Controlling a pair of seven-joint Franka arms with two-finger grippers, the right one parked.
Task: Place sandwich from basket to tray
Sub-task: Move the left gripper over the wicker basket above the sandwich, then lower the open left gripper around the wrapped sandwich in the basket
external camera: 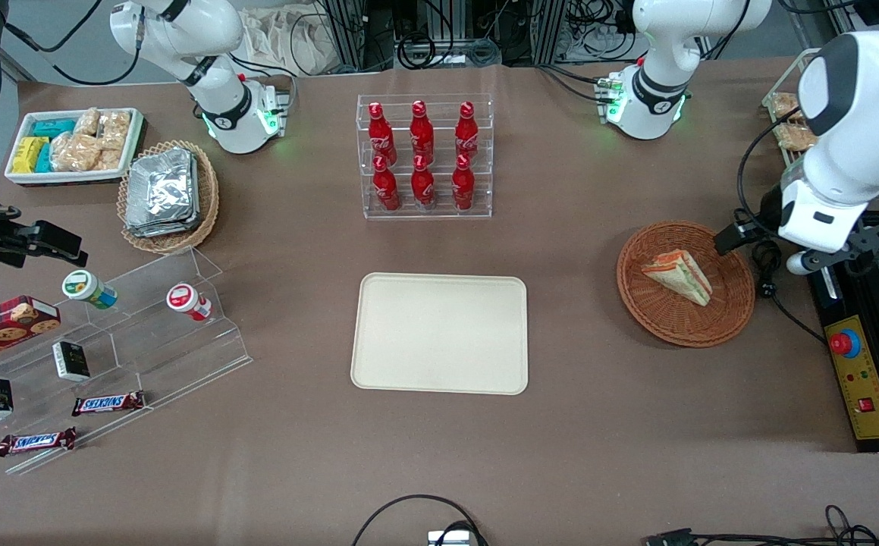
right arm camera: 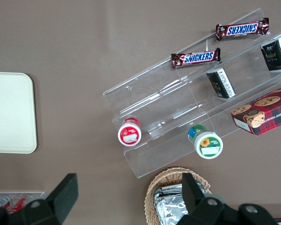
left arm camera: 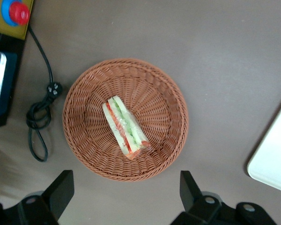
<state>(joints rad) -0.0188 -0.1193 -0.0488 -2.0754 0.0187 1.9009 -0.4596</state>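
We have the small triangular white-bread sandwich (left arm camera: 125, 125) with orange, red and green layers lying on its side in the round reddish-brown wicker basket (left arm camera: 86, 93), roughly mid-basket, long edge running diagonally, clear of the woven wall all round. The left arm's gripper (left arm camera: 126, 199) hangs above the basket's edge with its two black fingers (left arm camera: 61, 190) spread wide and nothing between them; the sandwich sits apart from both fingertips, not touching either, and its orange tip points into the gap between them. In the front view we see the gripper (external camera: 731, 236) at the basket's (external camera: 659, 315) rim on the working arm's side, the sandwich (external camera: 679, 276) just beside it, further into the basket. The flat cream-beige rectangular tray (external camera: 439, 334) with rounded corners lies well apart from the basket toward the parked arm's end of the table; bare brown tabletop (external camera: 572, 379) runs between them. The tray's surface carries nothing. Farther from the front camera than the tray stands a clear acrylic rack of red bottles (external camera: 424, 155), separated from the tray by a strip of table. Near the basket on the working arm's side we note a coiled black cable with plug (left arm camera: 41, 117) on the table and a yellow control box with a red button (external camera: 860, 375) at the table edge.
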